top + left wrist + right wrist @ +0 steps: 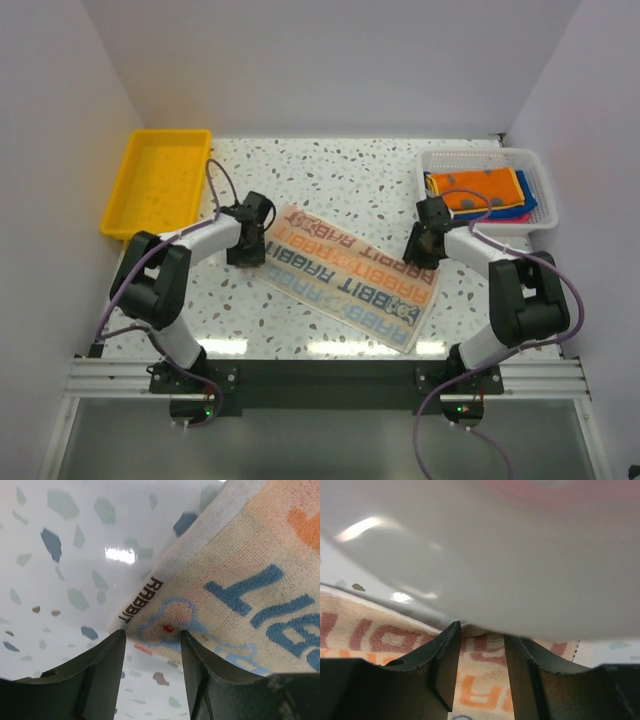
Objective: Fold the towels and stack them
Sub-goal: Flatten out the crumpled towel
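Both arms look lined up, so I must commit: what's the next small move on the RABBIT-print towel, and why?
Probably close both grippers. The RABBIT-print towel lies unfolded; the left gripper straddles one corner with jaws apart, and the right gripper straddles the opposite end's edge, also open.

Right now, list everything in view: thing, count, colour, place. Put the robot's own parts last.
printed towel: one, orange and blue lettering on pale cloth, spread flat mid-table
orange towel: one, orange with a yellow edge, folded, top of the stack in the basket
blue towel: one, royal blue, under the orange towel
pink towel: one, pink, only a sliver showing low in the stack
basket: one, white mesh, far right of the table
tray: one, yellow, far left of the table
table: one, white with speckles
left gripper: one, dark, jaws open astride the printed towel's corner
right gripper: one, dark, jaws open at the printed towel's opposite edge
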